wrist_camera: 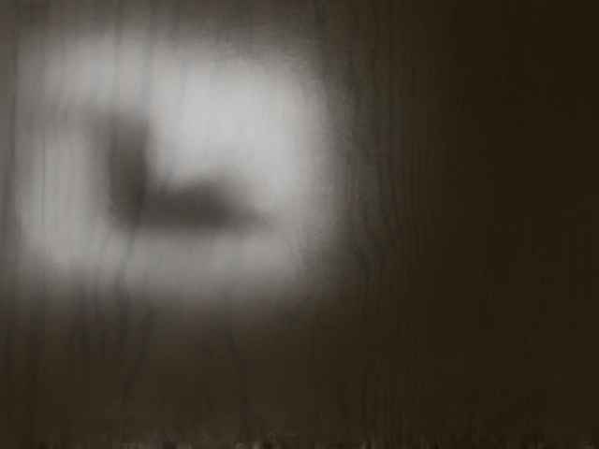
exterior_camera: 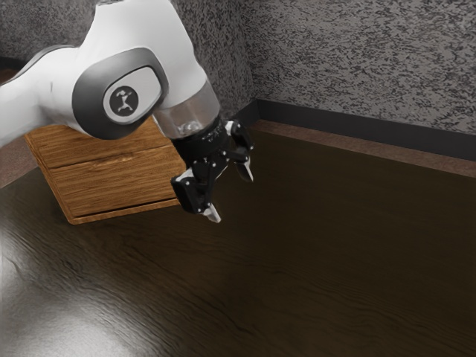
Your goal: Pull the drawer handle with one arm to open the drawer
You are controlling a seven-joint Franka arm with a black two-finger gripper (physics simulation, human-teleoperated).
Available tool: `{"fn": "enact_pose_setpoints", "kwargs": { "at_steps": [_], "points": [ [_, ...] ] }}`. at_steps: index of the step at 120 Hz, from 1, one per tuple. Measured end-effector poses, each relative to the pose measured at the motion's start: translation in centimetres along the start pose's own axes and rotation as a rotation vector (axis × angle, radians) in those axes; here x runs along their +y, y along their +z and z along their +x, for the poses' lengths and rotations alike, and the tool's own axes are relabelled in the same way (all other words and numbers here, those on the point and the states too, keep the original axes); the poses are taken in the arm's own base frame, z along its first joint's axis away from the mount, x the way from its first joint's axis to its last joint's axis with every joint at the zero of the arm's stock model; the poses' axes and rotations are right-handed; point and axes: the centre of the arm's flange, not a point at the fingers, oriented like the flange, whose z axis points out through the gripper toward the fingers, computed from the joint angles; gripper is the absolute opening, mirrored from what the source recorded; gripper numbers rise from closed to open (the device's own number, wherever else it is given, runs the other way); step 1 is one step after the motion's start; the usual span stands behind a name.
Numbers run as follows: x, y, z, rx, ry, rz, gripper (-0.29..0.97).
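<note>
**Approach step: pincer open, away from the drawer**

At the exterior view's left sits the wooden drawer unit (exterior_camera: pixel 97 182), a low box on the desk (exterior_camera: pixel 335 268) with seams across its face. Its handle is hidden, probably behind the white arm (exterior_camera: pixel 111 67) that crosses in front of it. Just right of the box, the pincer (exterior_camera: pixel 230 197) hangs above the desk with its fingers spread apart, gripping nothing and touching neither box nor desk. Farther right lie bare dark wood and the speckled wall (exterior_camera: pixel 357 52).

In the wrist view, the desk (wrist_camera: pixel 468 281) under the hand carries a pale glare (wrist_camera: pixel 234 103) with a dark shadow (wrist_camera: pixel 164 196) inside it.

By my reading the drawer looks closed and the pull is not yet begun. The next move calls for swinging the hand toward the box front, finding the handle, closing on it, then drawing straight outward.
</note>
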Motion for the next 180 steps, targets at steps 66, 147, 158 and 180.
{"fn": "enact_pose_setpoints", "kwargs": {
  "at_steps": [66,147,158,180],
  "points": [
    [1.2,-4.0,25.3,0.283,-0.322,-0.102,0.68],
    [1.1,-6.1,32.2,0.312,-0.421,-0.471,0.68],
    [0.4,-6.3,33.3,0.304,-0.45,-0.48,0.68],
    [-2.0,-6.2,35.0,0.311,-0.495,-0.472,0.68]
  ]
}}
